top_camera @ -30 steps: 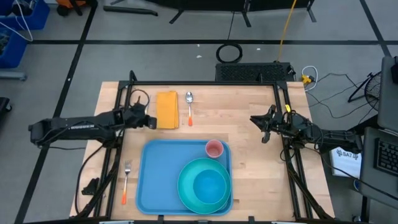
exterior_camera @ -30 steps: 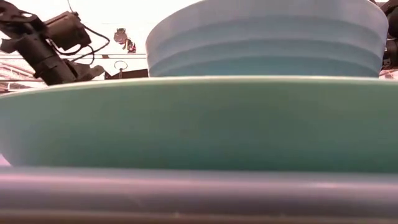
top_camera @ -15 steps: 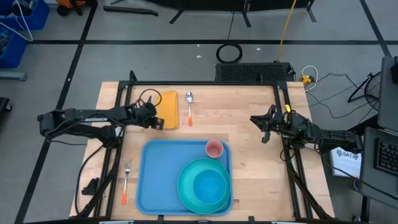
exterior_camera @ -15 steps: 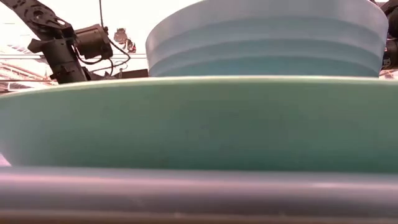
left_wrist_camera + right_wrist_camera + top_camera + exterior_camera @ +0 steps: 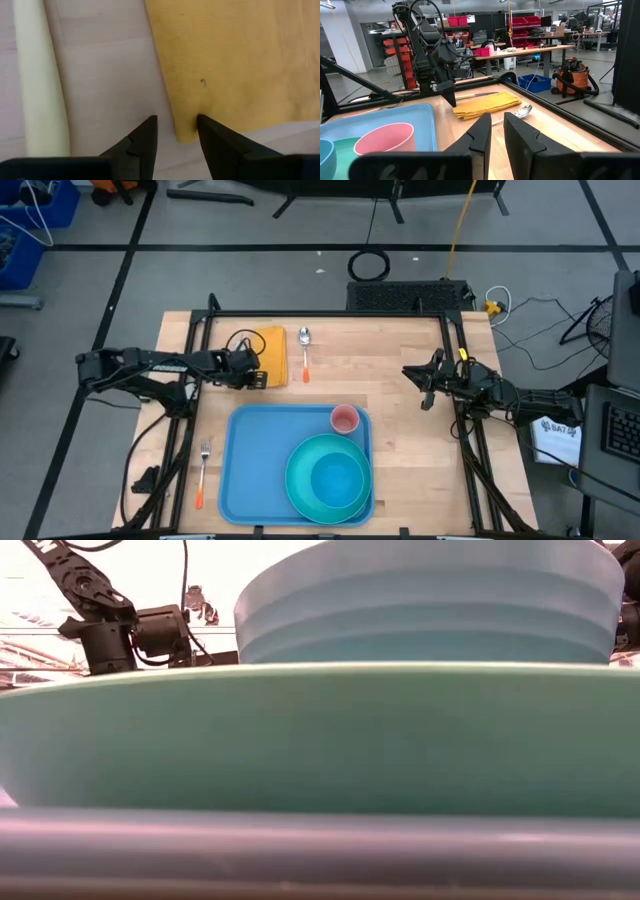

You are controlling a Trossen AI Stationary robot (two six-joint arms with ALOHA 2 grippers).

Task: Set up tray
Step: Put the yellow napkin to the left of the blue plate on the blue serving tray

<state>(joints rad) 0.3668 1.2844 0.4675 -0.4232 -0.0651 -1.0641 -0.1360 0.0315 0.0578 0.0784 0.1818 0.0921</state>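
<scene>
The light-blue tray (image 5: 255, 470) lies at the table's near middle. On it are a teal plate (image 5: 305, 485) with a blue bowl (image 5: 337, 478), and a pink cup (image 5: 345, 420). A folded yellow napkin (image 5: 270, 350) and a spoon (image 5: 304, 348) lie flat at the far side. A fork (image 5: 203, 470) lies left of the tray. My left gripper (image 5: 176, 131) points down, open, astride the napkin's near-left corner (image 5: 181, 134). My right gripper (image 5: 497, 131) waits at the right edge, its fingers a narrow gap apart with nothing between them. My left gripper comes at the napkin's near-left corner (image 5: 186, 127) from above, open. One finger (image 5: 145, 135) stands over bare wood and the other (image 5: 212, 135) over the cloth's edge. Whether the fingertips touch the cloth or the table, I cannot tell.
The low view is filled by the tray's rim (image 5: 320, 850), the plate (image 5: 320, 740) and the bowl (image 5: 430, 600); my left arm (image 5: 130, 635) shows behind them. A pale long strip (image 5: 40, 85) lies beside the napkin. Bare wood (image 5: 400, 355) lies between spoon and right arm.
My left gripper has gone toward the table's right edge and down onto the napkin's near-left corner, tipping from slanting down to pointing steeply down. The napkin, the spoon and the things on the tray have stayed where they were.
</scene>
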